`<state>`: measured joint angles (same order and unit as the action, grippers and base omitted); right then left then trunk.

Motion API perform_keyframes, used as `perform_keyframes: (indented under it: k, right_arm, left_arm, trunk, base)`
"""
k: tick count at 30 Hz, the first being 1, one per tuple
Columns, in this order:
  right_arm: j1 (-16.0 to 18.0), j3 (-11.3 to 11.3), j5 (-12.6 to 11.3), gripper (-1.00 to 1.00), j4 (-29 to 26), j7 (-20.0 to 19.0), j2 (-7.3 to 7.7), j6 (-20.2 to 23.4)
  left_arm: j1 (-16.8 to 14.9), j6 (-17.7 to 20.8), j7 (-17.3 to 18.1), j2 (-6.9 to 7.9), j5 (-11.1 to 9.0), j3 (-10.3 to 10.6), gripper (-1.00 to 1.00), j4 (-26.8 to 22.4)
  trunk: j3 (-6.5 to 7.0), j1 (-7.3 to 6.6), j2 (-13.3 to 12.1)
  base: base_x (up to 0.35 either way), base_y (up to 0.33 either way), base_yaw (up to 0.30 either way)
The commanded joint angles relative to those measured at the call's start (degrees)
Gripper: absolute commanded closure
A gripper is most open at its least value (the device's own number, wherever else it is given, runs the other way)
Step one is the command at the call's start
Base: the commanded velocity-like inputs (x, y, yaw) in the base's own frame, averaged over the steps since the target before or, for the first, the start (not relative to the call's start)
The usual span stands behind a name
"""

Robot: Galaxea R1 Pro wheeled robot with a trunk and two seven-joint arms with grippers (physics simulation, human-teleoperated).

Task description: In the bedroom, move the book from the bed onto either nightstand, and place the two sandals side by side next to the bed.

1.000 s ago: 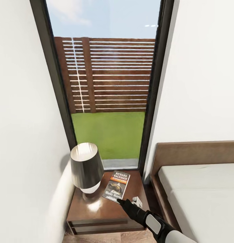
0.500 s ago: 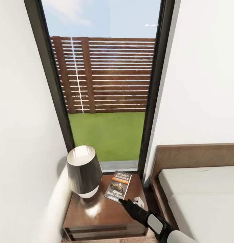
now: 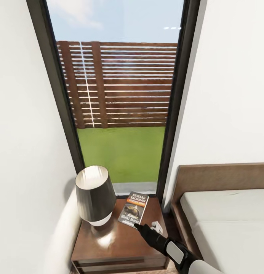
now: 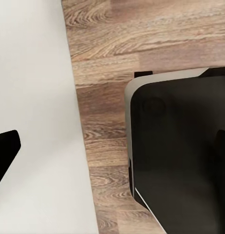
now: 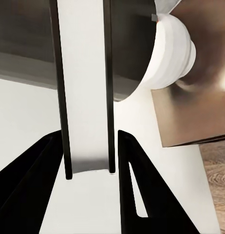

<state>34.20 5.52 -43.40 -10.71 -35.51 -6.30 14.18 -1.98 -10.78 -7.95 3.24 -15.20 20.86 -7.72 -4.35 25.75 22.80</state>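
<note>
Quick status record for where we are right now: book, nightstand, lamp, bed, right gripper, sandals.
book: held in the right gripper above the nightstand top, cover up, near the window-side edge
nightstand: dark wood, between the white wall and the bed
lamp: dark shade, white base, standing on the nightstand beside the book
bed: brown frame, light-grey mattress, nothing seen on the visible part
right gripper: over the nightstand at the book's near corner; fingers closed on the book, gripping it
sandals: not seen in these views
</note>
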Motion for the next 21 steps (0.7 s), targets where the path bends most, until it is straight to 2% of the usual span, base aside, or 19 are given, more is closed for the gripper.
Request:
perform_keyframes:
  k: [1,21]
  right_arm:
    - [0.03,0.45,-0.59,1.0,-0.07,-0.02,0.02,-0.12]
    - [-0.04,0.22,-0.78,1.0,-0.01,-0.04,-0.03,-2.23]
  left_arm:
    - [-0.04,-0.14,-0.22,0.02,-0.45,0.5,-1.0,-0.01]
    - [-0.04,-0.17,-0.22,0.1,-0.45,0.5,-1.0,0.04]
  trunk:
    - [-0.13,0.03,0.12]
    - [-0.13,0.03,0.12]
  base:
    - [0.01,0.005,0.0]
    - [0.003,0.001,0.0]
